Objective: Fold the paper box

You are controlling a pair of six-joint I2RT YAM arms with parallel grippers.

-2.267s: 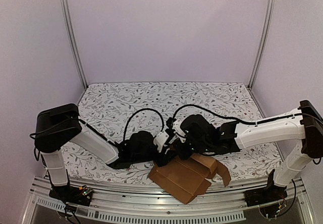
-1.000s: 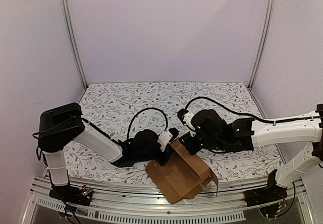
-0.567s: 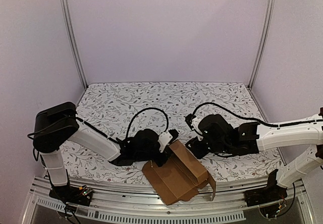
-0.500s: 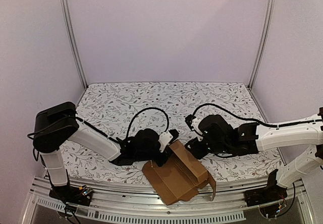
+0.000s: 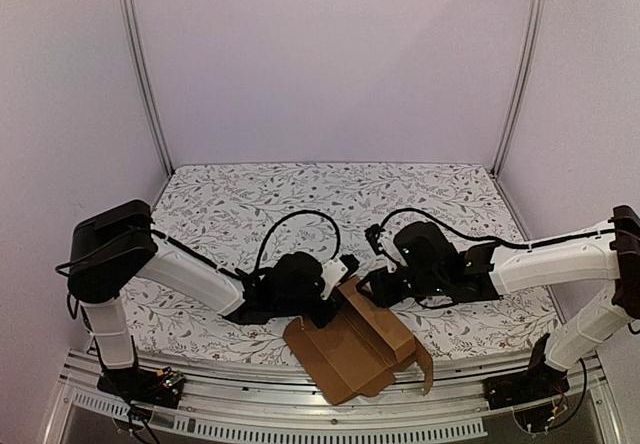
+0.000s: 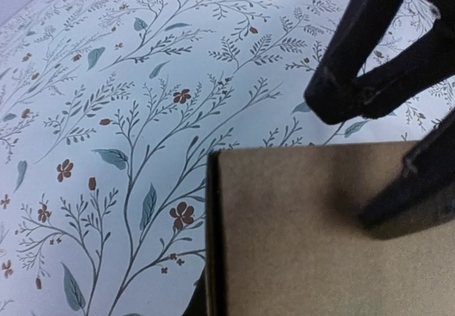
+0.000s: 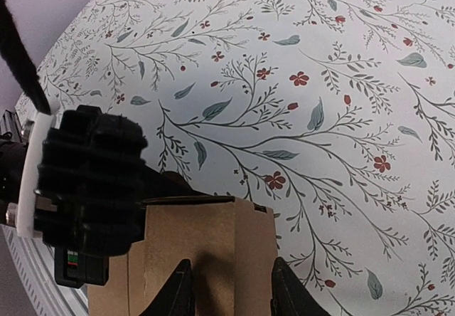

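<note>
The paper box is a brown cardboard piece, partly folded, at the table's near edge with its far panel tilted up. My left gripper is shut on the far left corner of that panel; in the left wrist view the paper box covers my own jaws. My right gripper stands open at the same corner. In the right wrist view its fingertips hover apart over the paper box, nothing pinched between them. The right fingers show black from the left wrist.
The table carries a floral cloth. A metal rail runs along the near edge, and the box's lower flaps hang over it. Plain walls and two upright posts close the sides and back.
The right gripper drew a little to the right off the box, then came back to its far corner, jaws wider than a second ago. The box shifted slightly; the left grip has held.
</note>
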